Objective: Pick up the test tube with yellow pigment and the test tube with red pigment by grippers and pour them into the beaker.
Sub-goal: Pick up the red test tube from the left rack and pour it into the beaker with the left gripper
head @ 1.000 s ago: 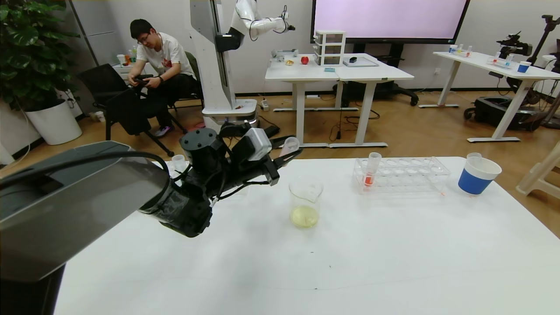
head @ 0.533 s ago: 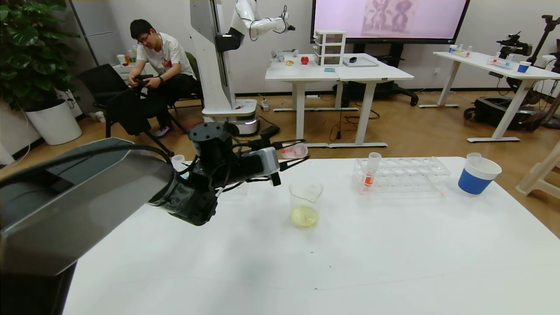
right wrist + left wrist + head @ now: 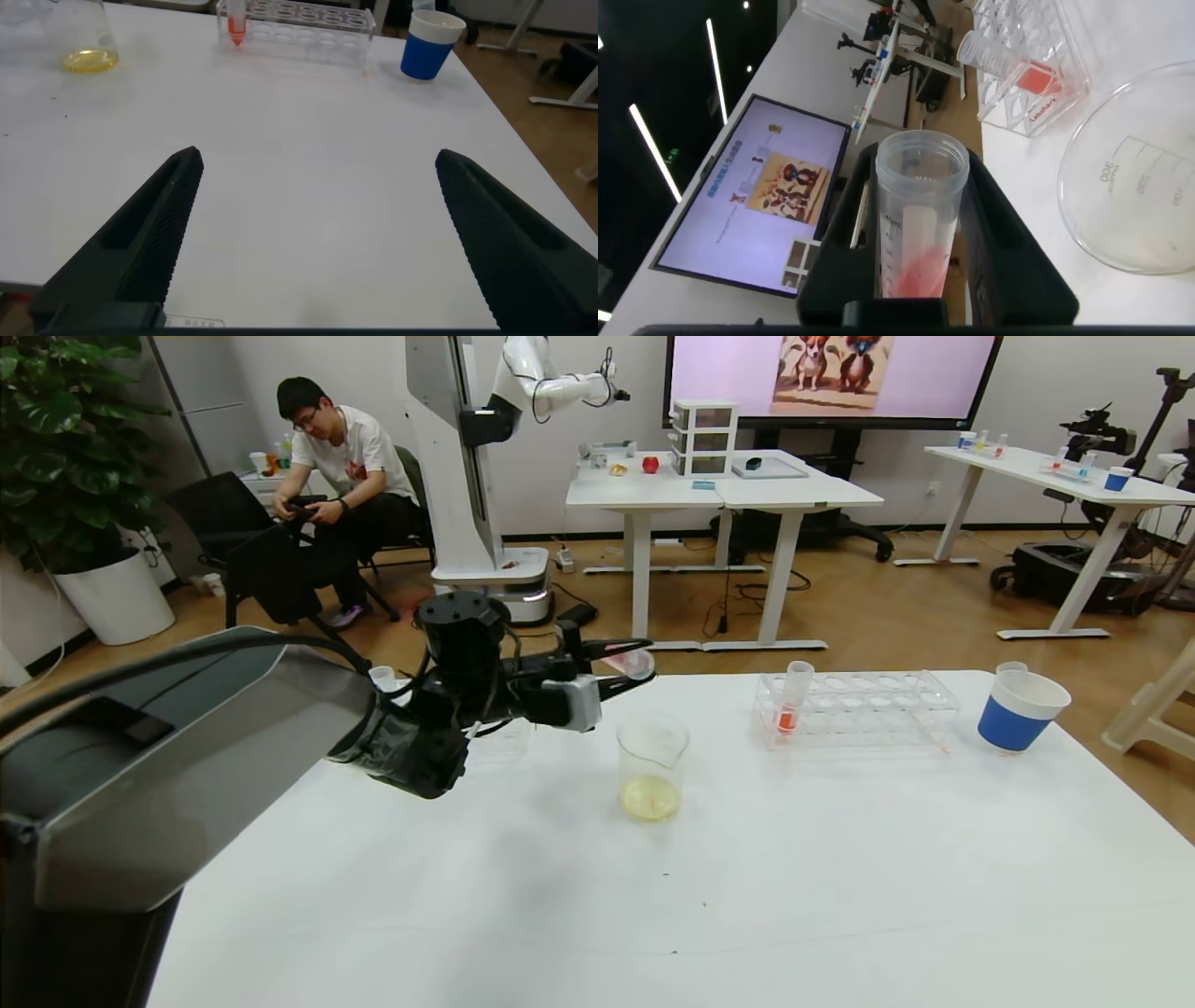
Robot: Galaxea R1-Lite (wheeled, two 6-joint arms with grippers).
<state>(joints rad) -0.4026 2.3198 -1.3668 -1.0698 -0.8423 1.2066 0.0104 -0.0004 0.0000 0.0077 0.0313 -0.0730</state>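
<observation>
From the head camera, the left gripper (image 3: 627, 670) hangs above the far left part of the white table (image 3: 653, 896), just up and to the robot's left of the beaker (image 3: 652, 767), clenched on a slim clear tube (image 3: 627, 662) that lies nearly level with its mouth turned toward the beaker. The beaker already holds a shallow pool of yellow liquid, so the yellow pour looks done, and the tube in the grip is the test tube with red pigment, not yet poured. Another test tube with red pigment (image 3: 792, 698) stands upright at the near left end of the clear rack (image 3: 868, 709), untouched, with a blue-and-white cup (image 3: 1019, 711) well off to the right. The left wrist camera shows the held tube (image 3: 917, 224) gripped between the two black fingers (image 3: 1008, 252), with red liquid low inside. Beyond it are the beaker's rim (image 3: 1139, 177) and the racked red tube (image 3: 1022, 67). The right wrist camera shows the right gripper (image 3: 318, 201) parked low over the near table, fingers spread wide and holding nothing, with the beaker (image 3: 86, 42), the red tube (image 3: 234, 21), the rack (image 3: 308, 17) and the cup (image 3: 430, 44) far ahead. More than half is finished: still left is tipping the held red tube into the beaker.
</observation>
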